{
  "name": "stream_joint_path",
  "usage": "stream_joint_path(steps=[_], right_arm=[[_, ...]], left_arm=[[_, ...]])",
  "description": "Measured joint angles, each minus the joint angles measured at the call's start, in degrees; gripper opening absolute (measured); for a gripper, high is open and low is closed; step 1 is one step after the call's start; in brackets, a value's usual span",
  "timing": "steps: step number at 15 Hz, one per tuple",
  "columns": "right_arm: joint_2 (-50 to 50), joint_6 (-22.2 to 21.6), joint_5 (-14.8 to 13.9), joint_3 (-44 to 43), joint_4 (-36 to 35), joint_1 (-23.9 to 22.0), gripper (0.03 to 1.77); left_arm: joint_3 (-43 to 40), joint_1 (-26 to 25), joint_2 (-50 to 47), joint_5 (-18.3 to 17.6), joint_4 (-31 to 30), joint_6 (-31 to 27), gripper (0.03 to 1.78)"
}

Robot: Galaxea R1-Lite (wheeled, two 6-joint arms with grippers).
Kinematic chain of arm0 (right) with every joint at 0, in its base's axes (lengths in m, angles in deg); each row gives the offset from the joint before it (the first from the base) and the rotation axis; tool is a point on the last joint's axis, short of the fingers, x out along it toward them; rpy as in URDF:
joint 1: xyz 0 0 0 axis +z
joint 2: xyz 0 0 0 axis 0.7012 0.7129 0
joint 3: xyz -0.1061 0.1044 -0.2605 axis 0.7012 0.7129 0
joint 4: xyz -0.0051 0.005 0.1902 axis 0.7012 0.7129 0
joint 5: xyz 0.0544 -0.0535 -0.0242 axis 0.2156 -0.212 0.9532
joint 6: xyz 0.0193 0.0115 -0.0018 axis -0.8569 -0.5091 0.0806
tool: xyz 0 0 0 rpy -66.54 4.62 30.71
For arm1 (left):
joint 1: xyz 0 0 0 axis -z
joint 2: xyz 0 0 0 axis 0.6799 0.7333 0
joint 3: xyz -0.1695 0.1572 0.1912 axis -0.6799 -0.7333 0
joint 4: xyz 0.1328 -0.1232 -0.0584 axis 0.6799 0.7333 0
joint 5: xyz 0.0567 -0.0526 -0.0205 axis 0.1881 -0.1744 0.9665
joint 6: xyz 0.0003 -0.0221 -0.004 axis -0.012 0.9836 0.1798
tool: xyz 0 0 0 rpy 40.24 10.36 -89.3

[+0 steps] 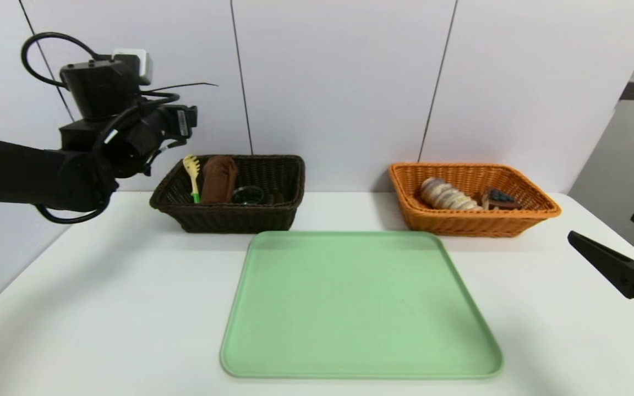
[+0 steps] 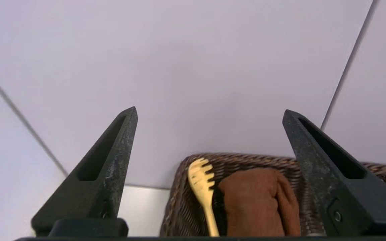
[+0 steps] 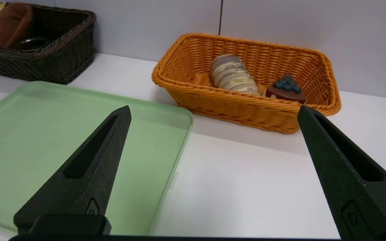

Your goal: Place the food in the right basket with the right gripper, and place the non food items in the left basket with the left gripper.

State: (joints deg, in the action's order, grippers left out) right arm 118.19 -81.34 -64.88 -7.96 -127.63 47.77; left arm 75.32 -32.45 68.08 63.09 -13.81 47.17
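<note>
The green tray [image 1: 361, 302] at the middle of the white table [image 1: 102, 308] carries nothing, so the sorting looks finished or nearly so. The food lies in the orange basket [image 1: 537, 212] toward the table's far right edge: a striped bread roll [image 1: 446, 194] and, beside it, a chocolate cake slice topped with blueberries [image 3: 286, 89]. The non-food things sit in the dark basket [image 1: 229, 217] toward the far left edge: a yellow pasta fork [image 1: 192, 170] leaning on its wall, a brown cloth [image 1: 219, 177] next to it, and a dark round object [image 1: 248, 194] too shadowed to identify. The left gripper [image 2: 209, 113] hangs raised beside that basket, jaws spread wide and empty; in the head view its fingers are hidden behind the wrist. The right gripper [image 3: 213, 112] waits raised at the near right edge, also wide and empty, partly cut off.
</note>
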Motion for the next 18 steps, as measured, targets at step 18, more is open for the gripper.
stream_joint_path(steps=[18], right_arm=[[-41.05,-1.45,1.83,-6.91,49.04,-1.35,1.71]], left_arm=[[-66.6,-10.91,-74.59,2.12,5.07,3.13,1.68]])
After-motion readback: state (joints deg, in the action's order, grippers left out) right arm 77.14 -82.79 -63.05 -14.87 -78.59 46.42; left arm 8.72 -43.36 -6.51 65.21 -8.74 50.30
